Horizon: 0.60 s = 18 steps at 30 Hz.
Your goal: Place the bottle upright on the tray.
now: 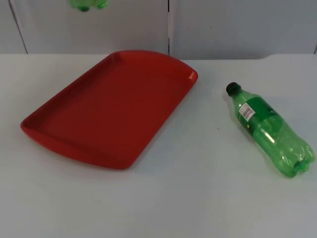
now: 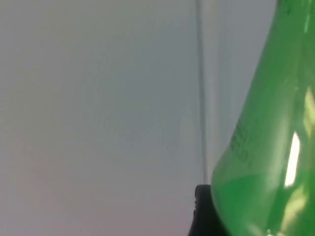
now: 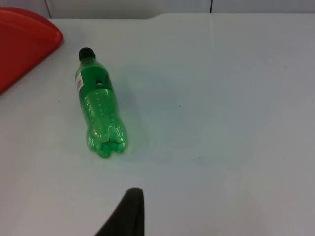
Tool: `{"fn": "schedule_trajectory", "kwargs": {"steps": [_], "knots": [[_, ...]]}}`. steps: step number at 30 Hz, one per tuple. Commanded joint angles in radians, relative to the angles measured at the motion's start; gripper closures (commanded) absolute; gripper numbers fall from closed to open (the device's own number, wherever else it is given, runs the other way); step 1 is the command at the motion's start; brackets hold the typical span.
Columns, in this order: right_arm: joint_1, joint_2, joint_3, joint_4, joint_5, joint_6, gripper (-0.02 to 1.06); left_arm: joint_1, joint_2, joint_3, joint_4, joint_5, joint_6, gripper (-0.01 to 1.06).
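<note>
Left fingers against raised bottle (green) | tray bare

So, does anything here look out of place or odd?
Yes. A green bottle lies on its side on the white table, right of the empty red tray, not upright on it. A second green bottle is seen close up in the left wrist view, its base showing high above the tray.
</note>
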Motion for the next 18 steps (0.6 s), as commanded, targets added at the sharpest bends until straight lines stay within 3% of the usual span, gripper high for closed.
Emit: {"fn": "schedule_trajectory", "kwargs": {"steps": [1,5,10,18], "knots": [[-0.007,-0.004,0.003,0.010,-0.005,0.002,-0.01,0.024,0.026,0.006,0.002,-0.024,0.006,1.05],[-0.007,-0.004,0.003,0.010,-0.005,0.002,-0.01,0.034,0.052,0.006,-0.014,-0.040,0.006,1.05],[-0.007,-0.004,0.003,0.010,-0.005,0.002,-0.01,0.041,0.108,0.006,0.010,-0.130,0.020,1.05],[-0.007,-0.004,0.003,0.010,-0.005,0.002,-0.01,0.041,0.261,0.004,0.049,-0.390,0.051,1.05]]}}
